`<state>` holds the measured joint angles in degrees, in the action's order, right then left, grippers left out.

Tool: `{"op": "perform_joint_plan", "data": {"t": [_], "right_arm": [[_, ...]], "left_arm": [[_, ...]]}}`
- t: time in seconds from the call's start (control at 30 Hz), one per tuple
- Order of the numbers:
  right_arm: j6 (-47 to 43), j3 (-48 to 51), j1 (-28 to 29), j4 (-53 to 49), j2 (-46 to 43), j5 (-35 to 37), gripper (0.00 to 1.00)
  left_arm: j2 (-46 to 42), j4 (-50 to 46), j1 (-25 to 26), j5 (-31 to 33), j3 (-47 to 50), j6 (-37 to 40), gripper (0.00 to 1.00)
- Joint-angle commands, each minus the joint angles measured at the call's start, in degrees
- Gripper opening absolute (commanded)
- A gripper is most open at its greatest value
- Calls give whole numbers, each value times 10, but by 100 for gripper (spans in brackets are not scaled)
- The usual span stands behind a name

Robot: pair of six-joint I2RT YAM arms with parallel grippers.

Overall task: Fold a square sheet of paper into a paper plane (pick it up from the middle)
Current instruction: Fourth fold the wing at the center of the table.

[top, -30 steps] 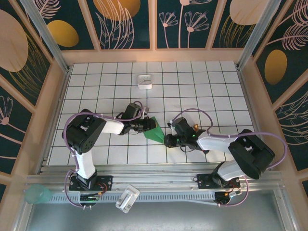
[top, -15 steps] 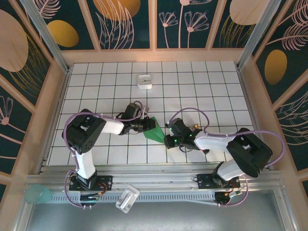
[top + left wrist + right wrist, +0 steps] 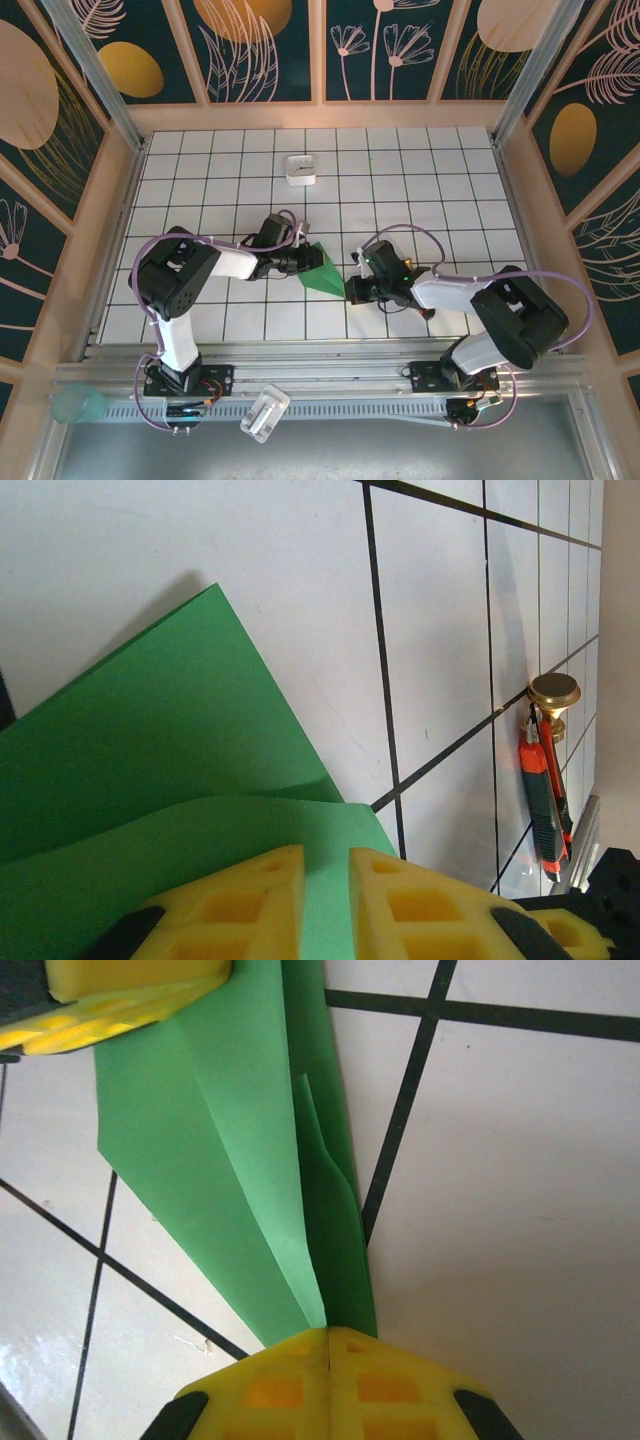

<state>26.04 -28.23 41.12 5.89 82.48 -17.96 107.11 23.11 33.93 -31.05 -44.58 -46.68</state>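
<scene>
A white tiled table [image 3: 400,170] lay under two robot arms. At its middle, between the arms, was the folded green paper [image 3: 322,272], a pointed, layered wedge. The left gripper [image 3: 326,900] was over its wide end, yellow pads slightly apart. The right gripper [image 3: 328,1360] was clenched on the narrow tip. The paper looked thin, light and limp, easily crumpled or torn, and likely to slide on smooth tile. It seemed best held at the layered, creased edges, where it looked stiffest.
</scene>
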Motion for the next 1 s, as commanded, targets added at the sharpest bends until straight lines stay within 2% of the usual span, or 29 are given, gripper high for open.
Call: {"op": "perform_joint_plan", "data": {"t": [0.0,0.17,0.5,0.8,0.97], "right_arm": [[19,24,-12,2,-15,-45,5],[18,27,-16,-1,-23,-51,8],[-18,8,-6,-58,-50,-10,16],[-26,-5,14,-57,-22,17,15],[-28,-8,13,-56,-10,24,11]], "left_arm": [[23,-69,-13,40,12,18,21],[21,-70,-14,42,12,19,21],[23,-72,-14,40,12,19,20],[24,-71,-14,39,11,19,20],[22,-73,-14,38,11,18,20]]}}
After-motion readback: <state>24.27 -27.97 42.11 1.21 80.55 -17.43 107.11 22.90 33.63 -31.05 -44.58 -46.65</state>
